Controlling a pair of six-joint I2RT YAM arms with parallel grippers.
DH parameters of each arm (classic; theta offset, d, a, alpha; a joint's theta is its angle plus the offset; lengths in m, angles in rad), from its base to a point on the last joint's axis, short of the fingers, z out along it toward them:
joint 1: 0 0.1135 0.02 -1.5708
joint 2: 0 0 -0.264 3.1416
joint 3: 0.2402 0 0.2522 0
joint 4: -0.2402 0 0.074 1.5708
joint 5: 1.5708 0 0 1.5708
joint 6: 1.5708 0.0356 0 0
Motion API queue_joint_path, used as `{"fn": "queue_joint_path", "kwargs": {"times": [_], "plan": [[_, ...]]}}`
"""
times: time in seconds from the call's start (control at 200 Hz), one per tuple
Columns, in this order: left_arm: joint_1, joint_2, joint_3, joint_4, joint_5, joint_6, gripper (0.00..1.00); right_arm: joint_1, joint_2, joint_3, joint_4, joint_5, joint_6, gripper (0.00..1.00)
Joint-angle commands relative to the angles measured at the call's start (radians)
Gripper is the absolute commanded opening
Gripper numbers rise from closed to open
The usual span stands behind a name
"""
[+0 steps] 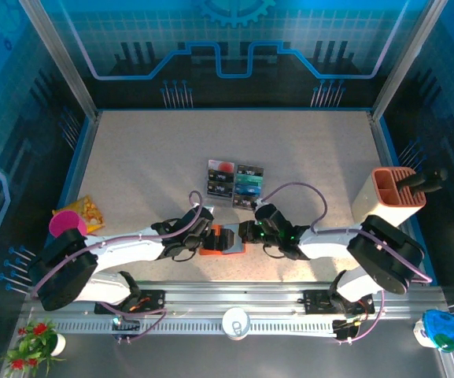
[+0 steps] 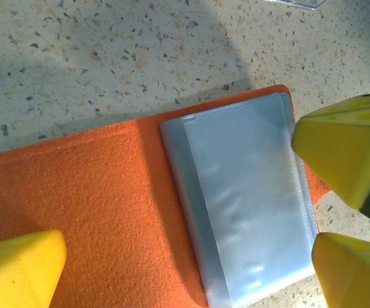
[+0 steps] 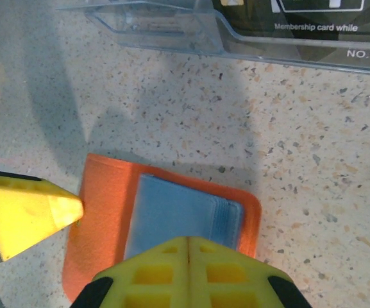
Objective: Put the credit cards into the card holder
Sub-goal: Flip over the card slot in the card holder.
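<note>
The card holder (image 1: 215,245) lies open near the table's front edge, orange with grey-blue pockets (image 2: 242,192). My left gripper (image 2: 185,282) hangs open right above it, one yellow fingertip (image 2: 18,269) off each side. My right gripper (image 3: 188,242) is shut, its tips at the pockets' (image 3: 178,215) thin edge; I cannot tell whether they touch it. The gripper shows as a yellow wedge (image 2: 345,147) in the left wrist view. The credit cards (image 1: 236,183) lie in a clear slotted tray (image 3: 159,29) behind the holder (image 3: 101,212); a black card (image 3: 300,19) has white print.
A tall beige-and-orange box (image 1: 390,197) stands at the right. A pink bowl with a snack bag (image 1: 73,216) sits at the left. A can (image 1: 235,321), a small plant (image 1: 34,339) and a blue object (image 1: 443,329) are by the front rail.
</note>
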Motion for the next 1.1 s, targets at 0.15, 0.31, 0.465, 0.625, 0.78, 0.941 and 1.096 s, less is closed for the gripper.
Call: {"fn": "queue_joint_path", "kwargs": {"times": [0.15,0.31,0.465,0.625,0.78,0.941,1.096], "plan": [[-0.006,0.032,0.009,-0.054,-0.048,0.058,0.99,-0.030,0.061,0.007,0.010,-0.027,-0.023,0.03],[-0.007,0.053,0.022,-0.075,-0.070,0.080,0.99,-0.036,0.088,-0.004,0.030,-0.047,-0.023,0.03],[-0.008,0.072,0.032,-0.085,-0.078,0.093,0.99,-0.036,0.122,0.002,0.056,-0.079,-0.017,0.01],[-0.011,0.088,0.039,-0.089,-0.085,0.101,0.99,-0.029,0.148,0.013,0.066,-0.104,-0.017,0.00],[-0.014,0.098,0.042,-0.095,-0.096,0.103,0.99,-0.024,0.150,0.020,0.065,-0.113,-0.018,0.00],[-0.016,0.096,0.042,-0.092,-0.096,0.103,0.99,-0.029,0.100,0.026,0.025,-0.102,-0.035,0.00],[-0.018,0.089,0.045,-0.092,-0.098,0.103,0.99,-0.042,0.016,0.051,-0.070,-0.068,-0.075,0.00]]}}
